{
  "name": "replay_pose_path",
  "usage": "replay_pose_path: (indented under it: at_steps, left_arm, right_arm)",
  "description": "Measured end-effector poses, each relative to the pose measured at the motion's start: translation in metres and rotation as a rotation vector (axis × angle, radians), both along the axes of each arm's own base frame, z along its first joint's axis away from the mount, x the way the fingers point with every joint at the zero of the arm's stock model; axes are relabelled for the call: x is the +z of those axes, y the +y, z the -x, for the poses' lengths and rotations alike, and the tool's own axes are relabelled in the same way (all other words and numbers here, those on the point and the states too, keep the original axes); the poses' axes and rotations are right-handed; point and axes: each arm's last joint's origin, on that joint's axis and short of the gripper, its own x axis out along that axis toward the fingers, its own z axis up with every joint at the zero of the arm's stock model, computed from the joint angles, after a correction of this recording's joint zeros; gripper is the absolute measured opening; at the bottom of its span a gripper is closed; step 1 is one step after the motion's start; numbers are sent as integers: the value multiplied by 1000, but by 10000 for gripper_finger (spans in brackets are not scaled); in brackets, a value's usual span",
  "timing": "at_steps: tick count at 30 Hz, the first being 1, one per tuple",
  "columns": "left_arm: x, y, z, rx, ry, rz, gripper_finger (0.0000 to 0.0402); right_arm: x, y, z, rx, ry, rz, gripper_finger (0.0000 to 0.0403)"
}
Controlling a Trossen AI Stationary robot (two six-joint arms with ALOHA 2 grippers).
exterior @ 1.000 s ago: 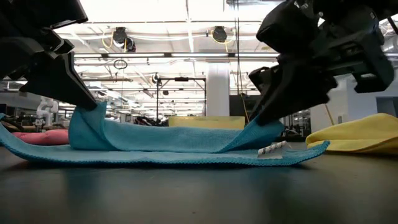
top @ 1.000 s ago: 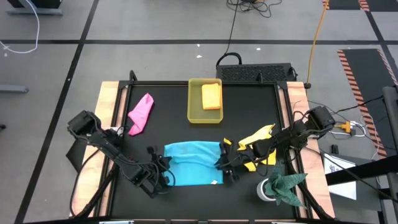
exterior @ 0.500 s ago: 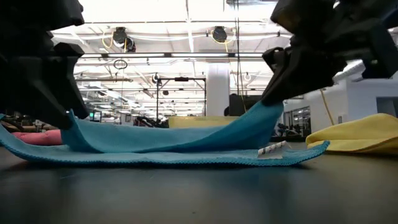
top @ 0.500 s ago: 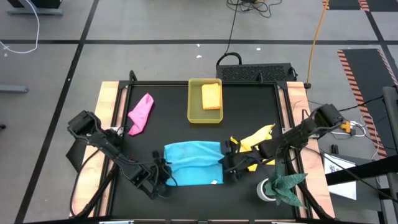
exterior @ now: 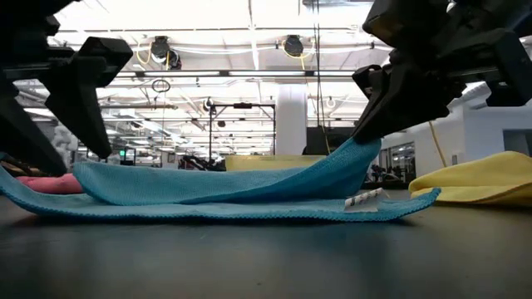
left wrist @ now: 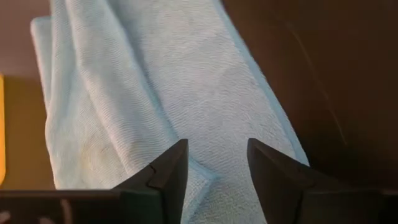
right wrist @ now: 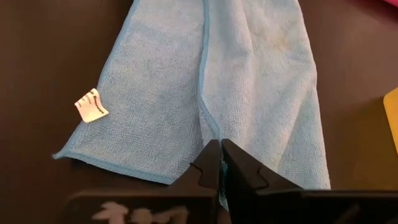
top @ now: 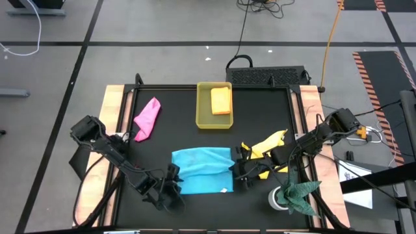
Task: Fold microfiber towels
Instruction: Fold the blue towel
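The light blue microfiber towel (top: 201, 170) is lying half-folded near the front of the black worktop (top: 175, 130), its long axis running across from one arm to the other. The right tool (top: 235, 170) is clamping the towel's right edge and holding it raised. The left tool (top: 170, 187) is standing with fingers apart just off the towel's left end, gripping nothing.

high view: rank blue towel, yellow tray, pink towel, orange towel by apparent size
1. blue towel, partly folded over, right claw shut on its edge
2. yellow tray
3. pink towel, bunched up
4. orange towel, folded, lying in the tray
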Motion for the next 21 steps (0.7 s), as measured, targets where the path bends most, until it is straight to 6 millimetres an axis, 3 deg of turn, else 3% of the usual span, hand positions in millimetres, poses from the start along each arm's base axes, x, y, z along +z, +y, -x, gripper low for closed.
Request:
replay_pose_path:
  at_steps: [10,21]
  left_arm:
    - [-3,5,4,-121,79,-129,152]
    - [-3,16,-3,-103,79,-173,150]
  right_arm:
    - [0,0,0,0,0,0,2]
    - [0,0,0,2,0,1,2]
